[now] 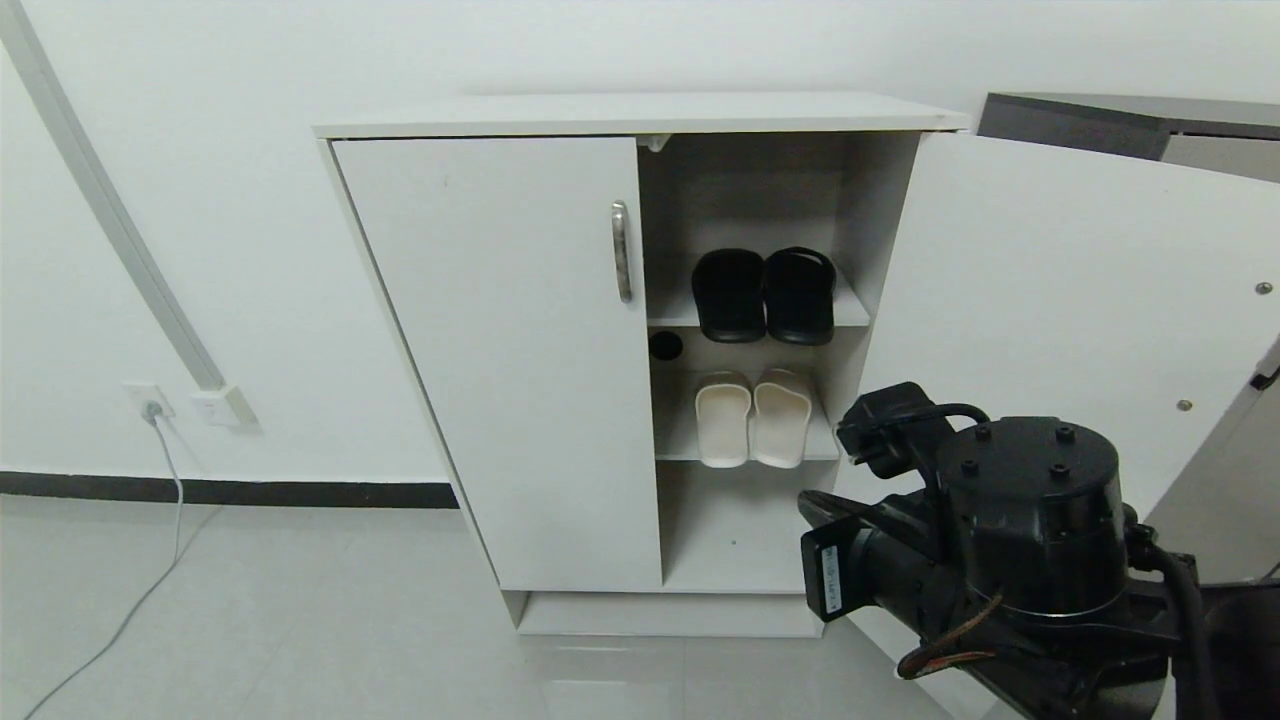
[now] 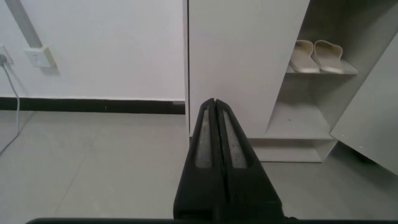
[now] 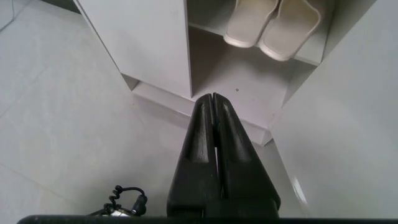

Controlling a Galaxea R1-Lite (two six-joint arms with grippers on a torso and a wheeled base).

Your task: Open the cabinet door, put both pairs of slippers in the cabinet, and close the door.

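Head cam gives the full picture: white cabinet (image 1: pixel 640 112) against the wall, left door (image 1: pixel 500 350) shut w/ its metal handle (image 1: pixel 621 252) at the inner edge, right door (image 1: pixel 1060 300) swung wide open. Both pairs are already inside. The black slippers (image 1: pixel 765 295) sit side by side on the upper shelf (image 1: pixel 850 312), and the cream slippers (image 1: pixel 752 418) are on the middle shelf (image 1: pixel 825 448) right below, toes poking out over the front edge. There's a dark round hole (image 1: pixel 665 346) in the back panel btw the two shelves. The bottom shelf (image 1: pixel 730 545) is bare.

What the head cam can't settle is the claws, so that's on the wrist cams. Right claw (image 3: pixel 214 99): fingers pressed flat together, nothing btw them, hanging over the floor (image 3: pixel 74 124) in front of the open compartment, not touching cabinet or door. That cam also gets the cream pair from above, plus a tiny dark speck on the bottom shelf.

Left claw (image 2: pixel 214 103): same deal, fully closed and empty, out in front of the shut door and apart from it. Its cam sees the cream pair from low and side-on, plus the wall socket (image 2: pixel 38 57) w/ a cord (image 2: pixel 12 106) hanging down and the black baseboard (image 2: pixel 93 106) along the wall.
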